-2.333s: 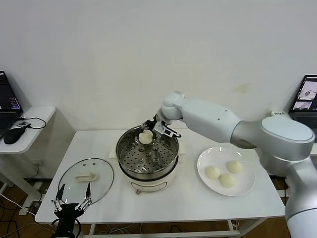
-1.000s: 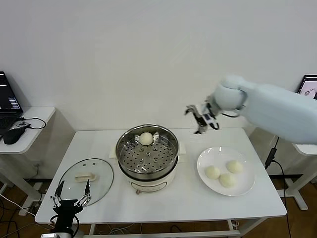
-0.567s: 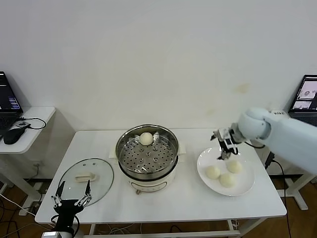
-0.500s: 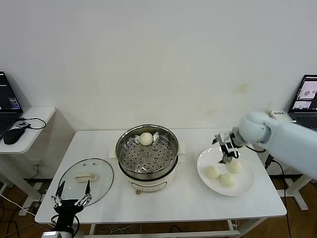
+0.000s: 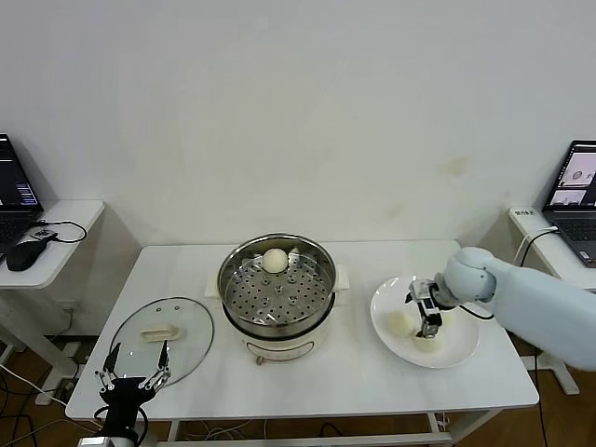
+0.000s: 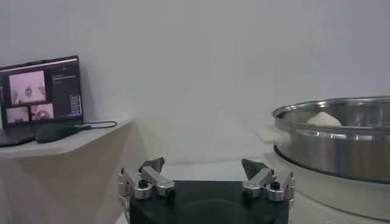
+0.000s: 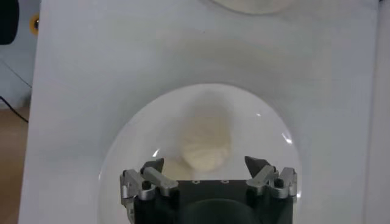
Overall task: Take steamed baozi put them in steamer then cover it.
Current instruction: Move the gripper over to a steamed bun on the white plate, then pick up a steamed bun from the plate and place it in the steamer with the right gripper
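Observation:
The steamer (image 5: 277,289) stands mid-table with one baozi (image 5: 274,260) on its perforated tray at the far side. The other baozi lie on a white plate (image 5: 456,346) to the right; one (image 5: 400,323) shows clearly, the rest are partly hidden by my right gripper (image 5: 428,318). That gripper is open and low over the plate. In the right wrist view a baozi (image 7: 206,143) lies just ahead of the open right gripper (image 7: 204,164). The glass cover (image 5: 161,337) lies flat on the table at the left. My left gripper (image 5: 130,380) is open and parked near the cover's front edge.
The table's front edge is close to the cover and the plate. A side desk with a laptop (image 6: 39,88) and a mouse (image 5: 26,251) stands to the left. Another laptop (image 5: 579,182) is at the far right. The steamer wall (image 6: 341,137) shows in the left wrist view.
My right gripper left a baozi in the steamer, swung right and came down over the plate's baozi. The left arm has not moved.

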